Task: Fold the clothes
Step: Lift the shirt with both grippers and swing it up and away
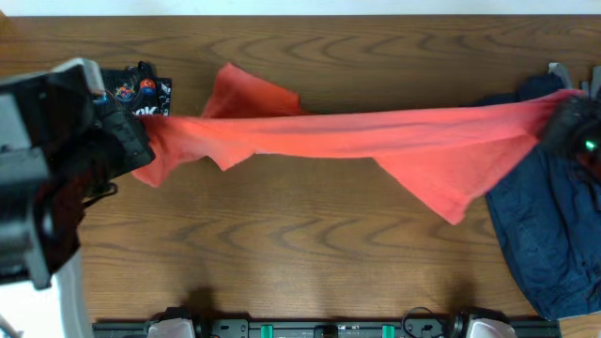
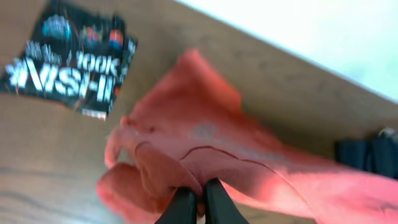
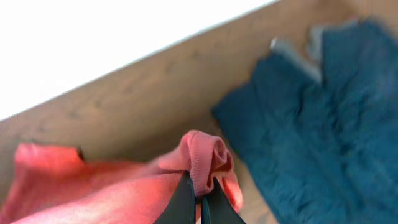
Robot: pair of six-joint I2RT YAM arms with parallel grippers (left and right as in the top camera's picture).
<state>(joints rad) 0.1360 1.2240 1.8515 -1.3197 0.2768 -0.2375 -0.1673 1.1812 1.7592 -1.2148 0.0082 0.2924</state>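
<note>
The left end effector (image 2: 198, 200) is pinching shut on a bunched edge of the soft orange-red fabric T-shirt (image 1: 357, 136) at nine o'clock. The right end effector (image 3: 198, 200) is clamping closed on the opposite edge at three o'clock, stretching the shirt across the brown wooden surface (image 1: 282, 244). To fold well, I judge both should be lifting together at even tension, raising the drooping corners clear of the crumpled navy blue garment (image 1: 545, 235) at four o'clock.
</note>
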